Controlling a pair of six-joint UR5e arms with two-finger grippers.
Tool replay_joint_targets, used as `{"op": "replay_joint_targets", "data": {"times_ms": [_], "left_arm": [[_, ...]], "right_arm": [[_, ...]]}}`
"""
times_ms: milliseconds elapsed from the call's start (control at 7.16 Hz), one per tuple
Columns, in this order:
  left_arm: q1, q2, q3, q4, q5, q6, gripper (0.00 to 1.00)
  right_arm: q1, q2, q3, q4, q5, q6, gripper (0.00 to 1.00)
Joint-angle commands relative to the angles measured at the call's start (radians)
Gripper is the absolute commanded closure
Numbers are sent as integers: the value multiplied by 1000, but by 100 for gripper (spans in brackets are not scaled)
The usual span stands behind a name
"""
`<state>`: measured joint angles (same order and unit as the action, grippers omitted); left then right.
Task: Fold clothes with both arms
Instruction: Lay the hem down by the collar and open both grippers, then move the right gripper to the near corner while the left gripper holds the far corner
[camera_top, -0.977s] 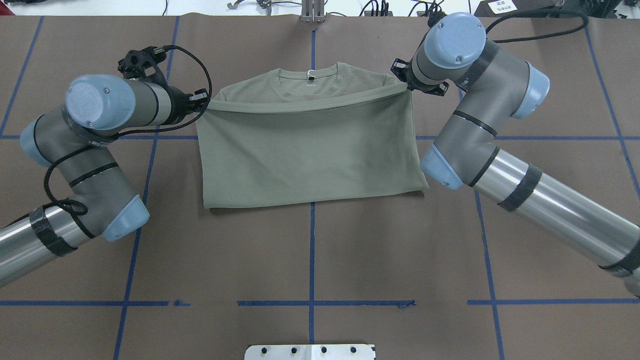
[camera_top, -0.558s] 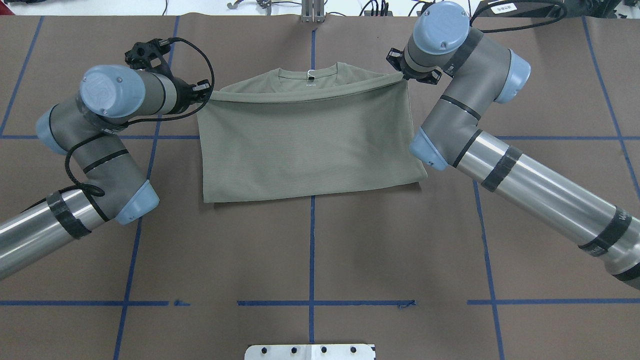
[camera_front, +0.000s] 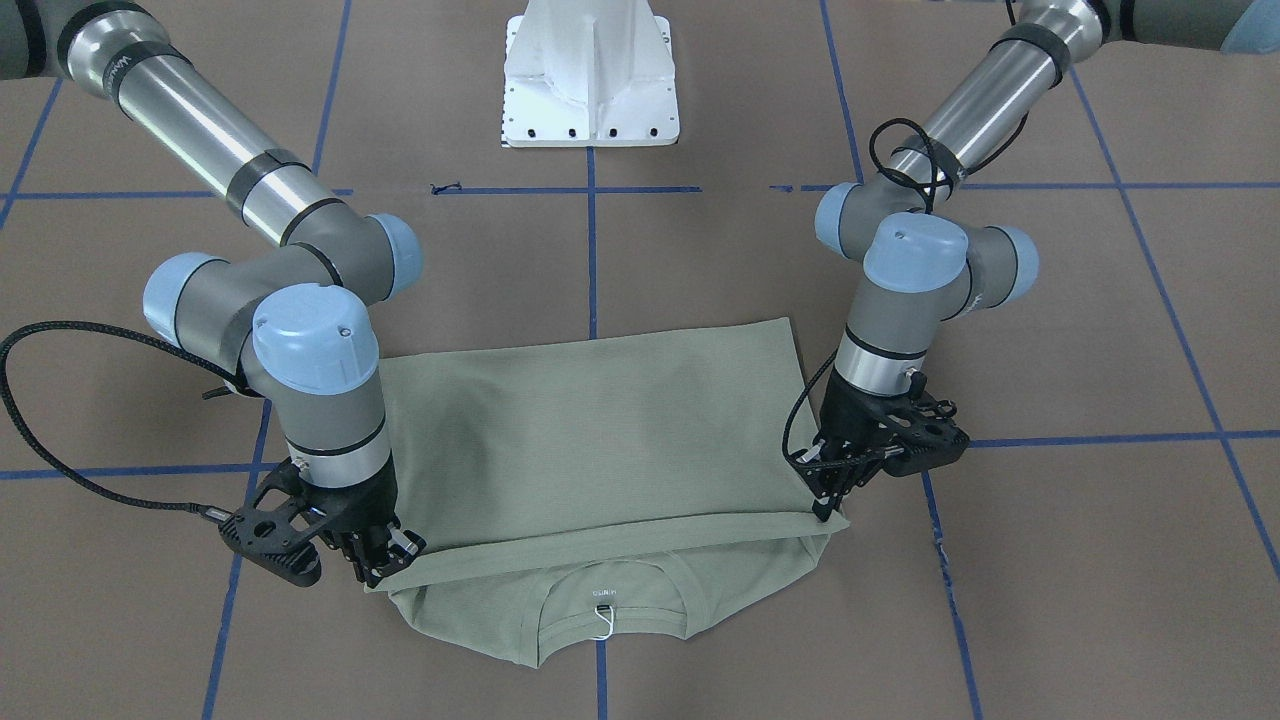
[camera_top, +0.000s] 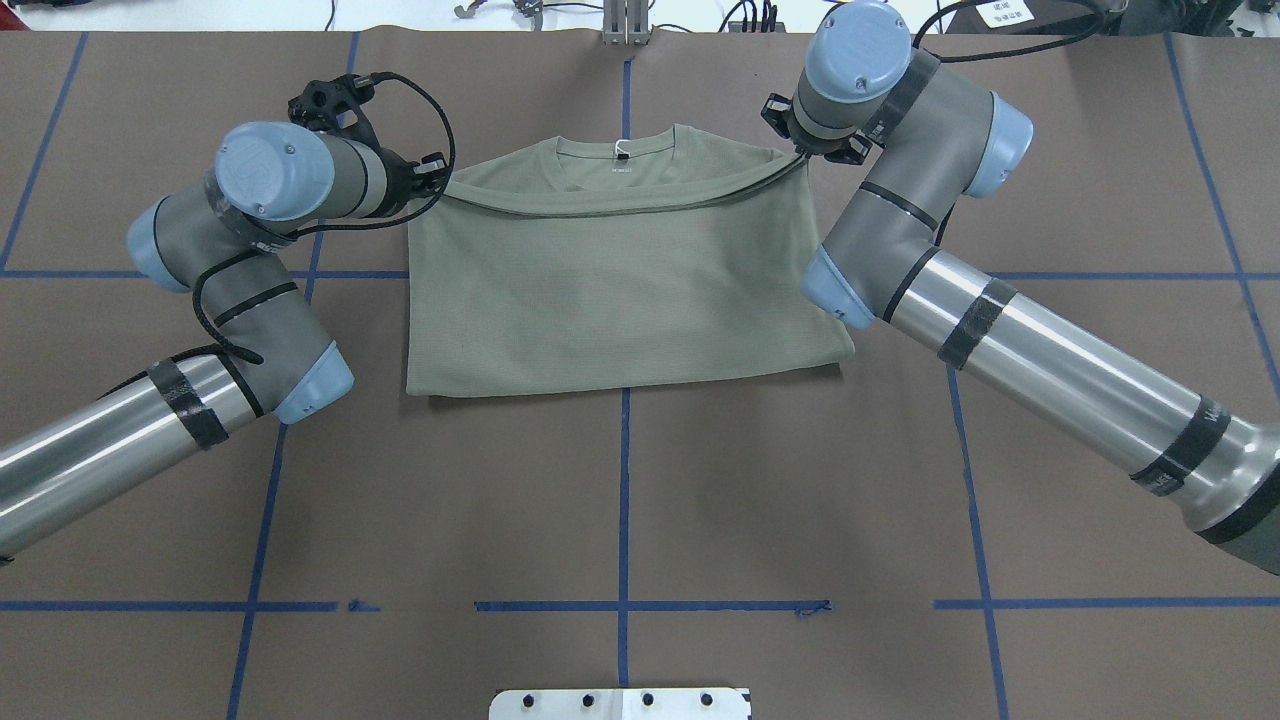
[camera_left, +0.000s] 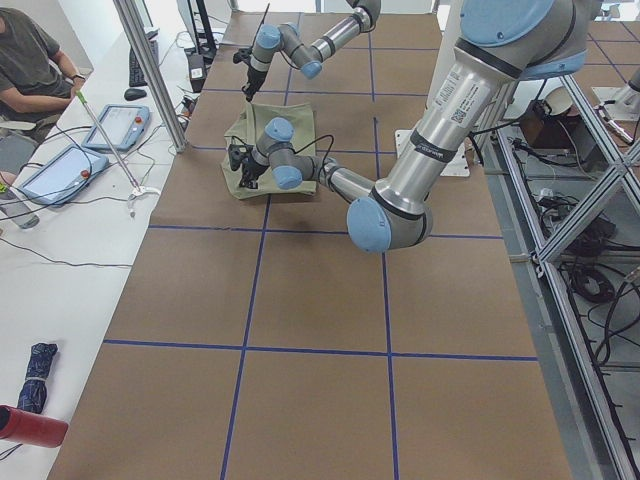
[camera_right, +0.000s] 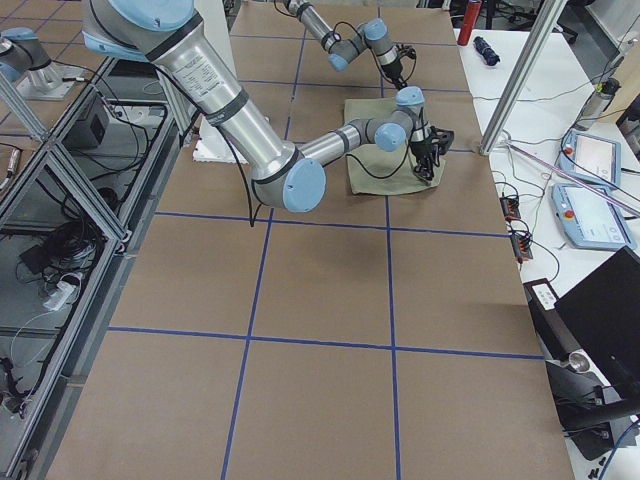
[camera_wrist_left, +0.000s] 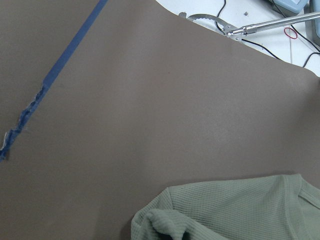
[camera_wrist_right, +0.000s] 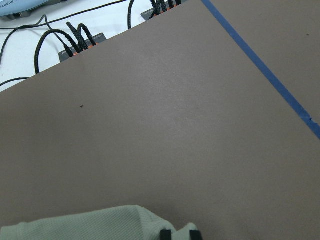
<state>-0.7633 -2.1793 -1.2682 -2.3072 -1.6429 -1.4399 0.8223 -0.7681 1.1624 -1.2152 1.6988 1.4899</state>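
The black two-finger left hand (camera_top: 438, 188) and right hand (camera_top: 800, 160) are each pinched shut on a hem corner of the pale sage-green knit shirt (camera_top: 620, 290), which lies doubled over near the brown worktop's (camera_top: 620, 500) far edge; both corners should probably be lowered level, just short of the ribbed collar (camera_top: 615, 150), before letting go.

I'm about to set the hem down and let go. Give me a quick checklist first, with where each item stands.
1. Left gripper pinching its corner of the shirt: ok.
2. Right gripper pinching the other corner: ok.
3. Hem stops short of the collar: ok.
4. Near fold line straight and lying on the table: ok.
5. No sleeve sticking out at either side: ok.
6. Hem taut between the grippers: not ok, it bows slightly in the middle.
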Motion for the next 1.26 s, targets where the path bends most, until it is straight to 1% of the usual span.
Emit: {"op": "replay_joint_targets", "data": {"times_ms": [0, 140, 279, 419, 558, 698, 838, 977, 1117], "left_arm": [[-1, 6, 9, -20, -2, 1, 61], [-1, 9, -5, -18, -2, -1, 61], [-1, 15, -32, -17, -6, -4, 61], [1, 16, -45, -15, -9, -5, 61], [-1, 16, -45, -14, -9, -5, 61], [1, 16, -45, -15, -9, -5, 61], [1, 16, -45, -14, -8, -5, 61], [1, 16, -48, -14, -6, -5, 61], [1, 18, -48, -12, -6, -4, 61]], "right_arm": [[0, 19, 0, -1, -1, 3, 48], [3, 12, 44, -1, 7, 12, 47], [-23, -81, 188, -10, 25, 24, 42], [-91, -246, 365, 3, 16, 97, 37], [-130, -325, 466, 3, 12, 177, 35], [-168, -398, 520, 5, 2, 231, 34], [-192, -436, 560, 5, -1, 271, 26], [-196, -439, 565, 5, 2, 352, 26], [-204, -457, 565, 3, 2, 374, 26]]}}
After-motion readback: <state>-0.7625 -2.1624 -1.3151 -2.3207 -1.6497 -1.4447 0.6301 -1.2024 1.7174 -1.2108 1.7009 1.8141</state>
